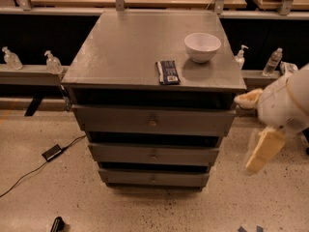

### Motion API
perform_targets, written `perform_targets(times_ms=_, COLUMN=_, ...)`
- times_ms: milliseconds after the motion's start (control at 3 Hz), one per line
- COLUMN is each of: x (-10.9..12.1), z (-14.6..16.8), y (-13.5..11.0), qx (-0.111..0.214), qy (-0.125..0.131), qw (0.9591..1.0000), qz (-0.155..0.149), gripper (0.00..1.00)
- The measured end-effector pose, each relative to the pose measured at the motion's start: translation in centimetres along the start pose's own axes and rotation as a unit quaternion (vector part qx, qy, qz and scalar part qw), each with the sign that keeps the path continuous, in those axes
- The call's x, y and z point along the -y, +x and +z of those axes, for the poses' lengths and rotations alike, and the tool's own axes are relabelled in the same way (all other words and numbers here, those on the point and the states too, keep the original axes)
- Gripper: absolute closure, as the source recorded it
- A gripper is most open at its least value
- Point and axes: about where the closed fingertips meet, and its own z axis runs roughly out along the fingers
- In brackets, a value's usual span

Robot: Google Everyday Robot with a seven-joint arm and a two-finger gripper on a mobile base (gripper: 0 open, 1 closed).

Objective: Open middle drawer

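1. While the end effector (263, 151) hangs off the right side of the desk (125, 47), out in front of its right corner, the middle drawer (153, 151) lies to its left and lower down, well apart from it.
2. That drawer sits between the top drawer (116, 121) and the bottom drawer (120, 178), its small round knob (153, 156) at the centre; it appears to be shut.
3. Below the white arm (289, 103), the end effector is a blurred cream shape touching nothing; its fingers are apart.
4. On the desk top, a white bowl (202, 46) stands near the right side, and a dark wrapped bar (168, 72) lies near the front edge.
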Motion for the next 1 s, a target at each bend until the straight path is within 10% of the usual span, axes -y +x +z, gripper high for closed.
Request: perform_targets(times_ms=1000, x=-1.8, z=6.1, y=1.1, qx=0.039, qy=-0.023, qw=0.999, qz=-0.003, gripper=0.0)
